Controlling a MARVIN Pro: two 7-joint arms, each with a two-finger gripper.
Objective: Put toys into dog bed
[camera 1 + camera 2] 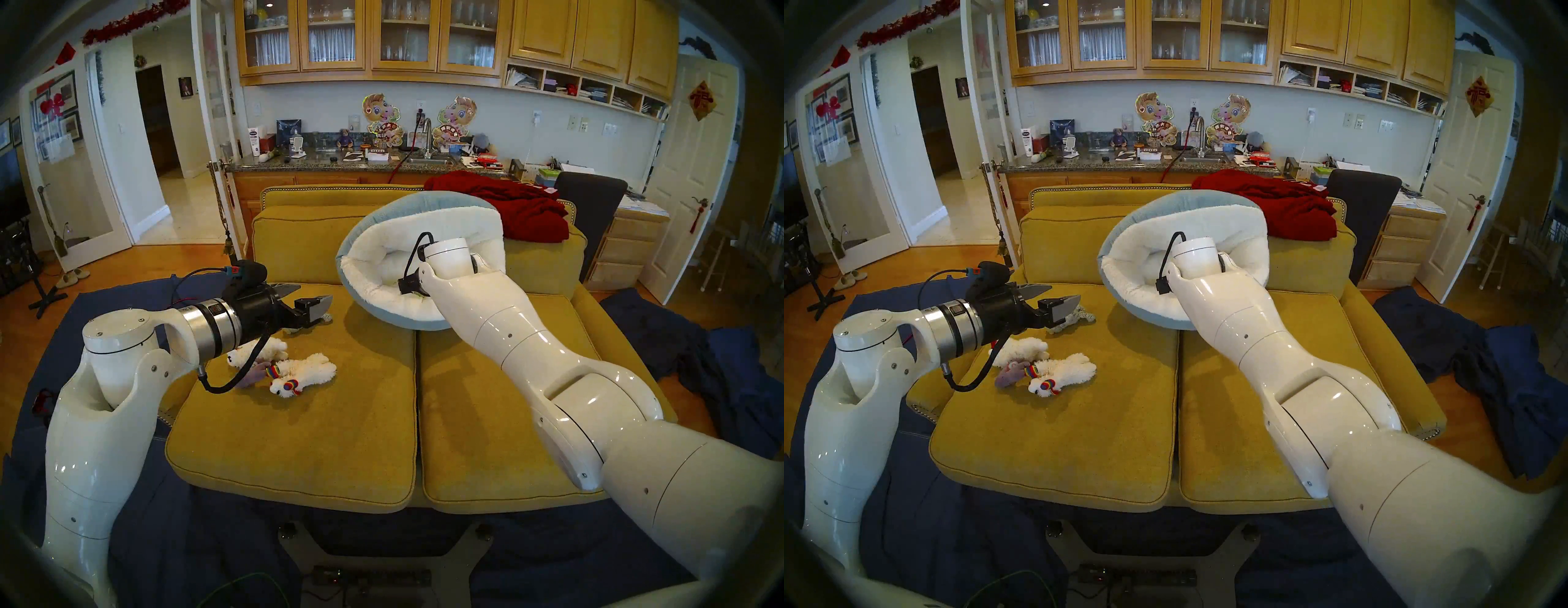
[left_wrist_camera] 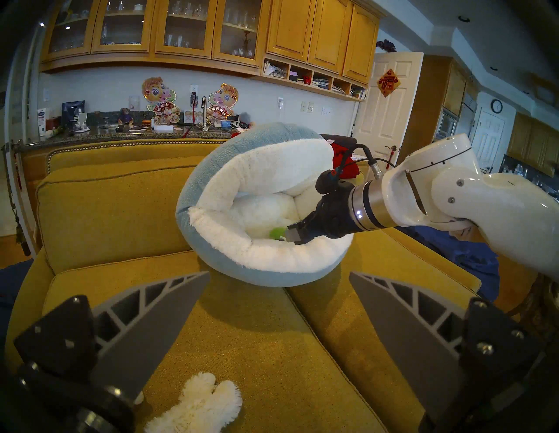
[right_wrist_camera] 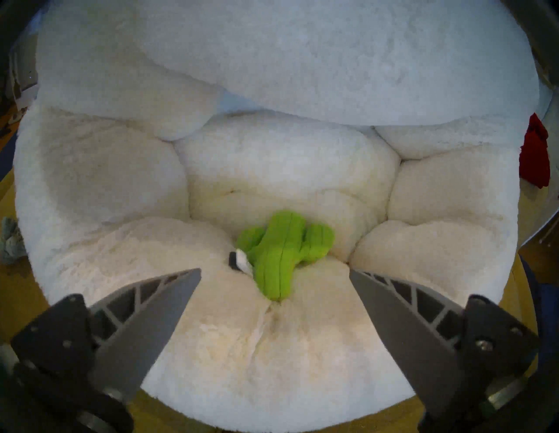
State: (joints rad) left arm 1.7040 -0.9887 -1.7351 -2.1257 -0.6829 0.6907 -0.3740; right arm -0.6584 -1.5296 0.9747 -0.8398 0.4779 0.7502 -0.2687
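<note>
My right gripper sits inside the dog bed, jaws spread wide with nothing between them. In the right wrist view the green cactus lies loose on the white fleece in the hollow of the bed, just beyond my fingertips and clear of both. A small white and black tag sticks out at its side. From the left wrist view I can just see a bit of green past the right gripper's tip, down in the bed.

The dog bed leans tilted against the sofa's back cushion, its lower rim resting where the two mustard-yellow seat cushions meet. A dark red blanket is draped over the sofa back behind it.

My left gripper hangs above the left seat cushion, jaws wide apart and holding nothing. Below it the other toys lie on that cushion: the white llama with rainbow trim, the white lamb just beside it, and the purple-grey plush touching both. A grey-beige plush lies farther back, partly hidden behind the left gripper's fingers. All four are well apart from the bed.
</note>
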